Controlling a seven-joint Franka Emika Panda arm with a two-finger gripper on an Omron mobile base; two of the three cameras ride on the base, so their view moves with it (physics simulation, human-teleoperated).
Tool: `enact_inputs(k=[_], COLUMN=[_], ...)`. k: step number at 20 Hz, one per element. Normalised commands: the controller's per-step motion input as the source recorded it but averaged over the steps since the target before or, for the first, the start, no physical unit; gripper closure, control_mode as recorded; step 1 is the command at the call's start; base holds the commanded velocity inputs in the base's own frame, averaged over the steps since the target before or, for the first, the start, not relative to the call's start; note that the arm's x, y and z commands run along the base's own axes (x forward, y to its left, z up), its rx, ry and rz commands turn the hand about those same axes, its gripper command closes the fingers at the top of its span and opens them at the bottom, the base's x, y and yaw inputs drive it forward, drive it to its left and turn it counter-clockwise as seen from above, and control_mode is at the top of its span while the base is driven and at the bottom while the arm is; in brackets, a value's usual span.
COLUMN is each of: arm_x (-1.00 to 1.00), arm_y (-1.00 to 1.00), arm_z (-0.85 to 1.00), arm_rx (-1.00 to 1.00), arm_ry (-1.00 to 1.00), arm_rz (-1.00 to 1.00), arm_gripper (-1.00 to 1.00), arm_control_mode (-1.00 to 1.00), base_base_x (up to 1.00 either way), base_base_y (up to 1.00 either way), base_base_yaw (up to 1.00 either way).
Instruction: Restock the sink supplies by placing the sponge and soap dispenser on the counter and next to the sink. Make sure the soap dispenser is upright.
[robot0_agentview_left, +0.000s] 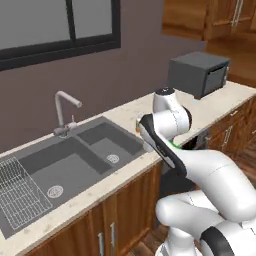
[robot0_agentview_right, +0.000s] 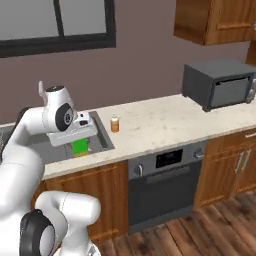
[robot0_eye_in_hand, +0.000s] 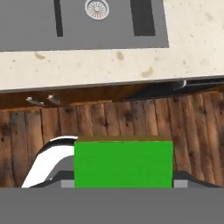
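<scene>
My gripper (robot0_agentview_right: 79, 139) is shut on the sponge (robot0_agentview_right: 80, 148), a bright green block that hangs below the hand near the counter's front edge, by the sink's right basin. In the hand view the sponge (robot0_eye_in_hand: 123, 164) spans the space between the fingers, with wooden floor beneath it and the counter (robot0_eye_in_hand: 109, 65) and sink (robot0_eye_in_hand: 109, 26) beyond. The soap dispenser (robot0_agentview_right: 115, 124), orange with a pale top, stands upright on the counter (robot0_agentview_right: 160, 122) just right of the sink (robot0_agentview_right: 100, 137). A sliver of green (robot0_agentview_left: 176, 144) shows behind my forearm in the left base view.
A grey faucet (robot0_agentview_left: 62, 112) rises behind the sink (robot0_agentview_left: 75, 160), which has a wire rack (robot0_agentview_left: 17, 190) in its left basin. A dark microwave (robot0_agentview_right: 217, 85) sits on the counter at the right. An oven (robot0_agentview_right: 165, 185) is under the counter, and wooden cabinets (robot0_agentview_right: 215, 20) hang above.
</scene>
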Motion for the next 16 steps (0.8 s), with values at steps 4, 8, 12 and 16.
enact_inputs(k=[4, 8, 12, 16], arm_x=[0.00, 0.00, 0.00, 0.00], arm_y=[0.00, 0.00, 0.00, 0.00], arm_z=[0.00, 0.00, 0.00, 0.00], arm_rx=[0.00, 0.00, 0.00, 0.00], arm_ry=[0.00, 0.00, 0.00, 0.00], arm_rz=[0.00, 0.00, 0.00, 0.00], arm_gripper=[1.00, 1.00, 1.00, 1.00], arm_control_mode=[1.00, 1.00, 1.00, 1.00], base_base_x=[0.02, 0.22, 0.39, 0.41], base_base_y=[0.53, 0.54, 0.94, 0.70], base_base_yaw=[0.78, 0.68, 0.49, 0.41])
